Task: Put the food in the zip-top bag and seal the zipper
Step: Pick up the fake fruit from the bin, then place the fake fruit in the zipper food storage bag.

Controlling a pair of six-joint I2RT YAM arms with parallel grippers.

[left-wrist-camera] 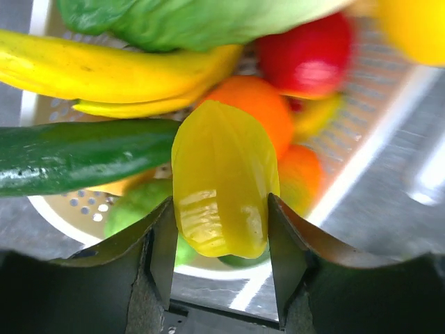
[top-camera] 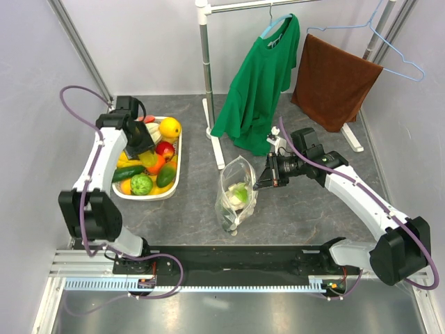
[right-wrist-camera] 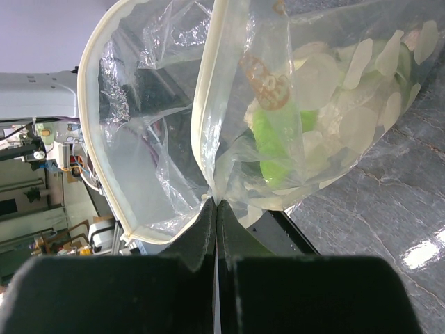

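Observation:
My left gripper (left-wrist-camera: 219, 240) is shut on a yellow ridged toy fruit (left-wrist-camera: 222, 184) and holds it just above the white tray (top-camera: 174, 182); in the top view it (top-camera: 147, 157) hangs over the tray's middle. The tray holds more food: a banana (left-wrist-camera: 104, 73), a dark cucumber (left-wrist-camera: 76, 156), orange and red fruits. My right gripper (right-wrist-camera: 216, 203) is shut on the clear dotted zip-top bag (top-camera: 236, 191), pinching its wall so the mouth stands open. A whitish cauliflower with green leaves (right-wrist-camera: 272, 142) lies inside. The whitish zipper strip (right-wrist-camera: 87, 118) rims the open mouth.
A white rack post (top-camera: 206, 76) stands behind the bag, with a green shirt (top-camera: 261, 80) and a brown towel (top-camera: 334, 80) hanging from it. A black rail (top-camera: 229, 257) runs along the near table edge.

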